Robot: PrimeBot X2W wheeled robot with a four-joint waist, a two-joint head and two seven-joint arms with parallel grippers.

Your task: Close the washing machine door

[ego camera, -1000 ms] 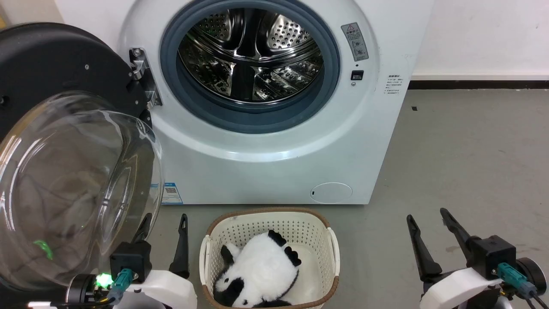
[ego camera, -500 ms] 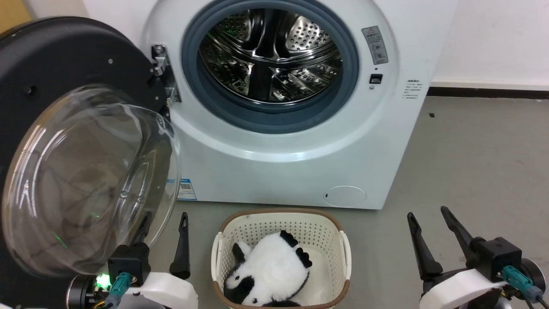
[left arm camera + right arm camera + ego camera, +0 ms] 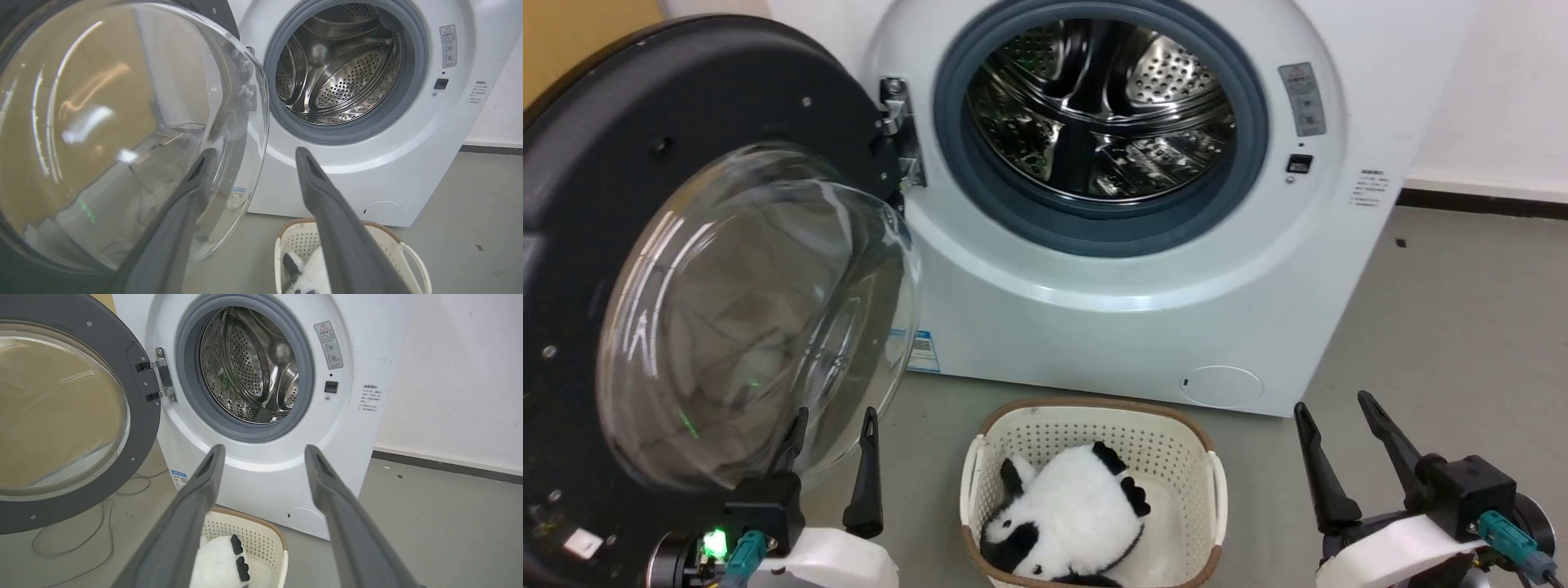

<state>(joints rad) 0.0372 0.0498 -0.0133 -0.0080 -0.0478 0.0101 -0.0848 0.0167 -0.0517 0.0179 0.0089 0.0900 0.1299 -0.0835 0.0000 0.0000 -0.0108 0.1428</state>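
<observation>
The washing machine door [image 3: 645,163] stands swung wide open on its hinge [image 3: 894,131], directly ahead of the left end effector [image 3: 836,416]. That end effector's fingers are spread wide and hold nothing; whether one touches the door's glass bowl [image 3: 752,310] cannot be told. The washing machine [image 3: 1111,310] is ahead, between both end effectors. The right end effector [image 3: 1331,402], wide and empty, is well apart from the door, with the basket [image 3: 1111,437] just to its left.

Head view crops the washing machine door [image 3: 621,122] left and bottom, the washing machine [image 3: 1135,327] top and the basket [image 3: 1086,429] base; warning label [image 3: 1303,98] text unreadable; left gripper [image 3: 837,415] contact with door glass unclear.
</observation>
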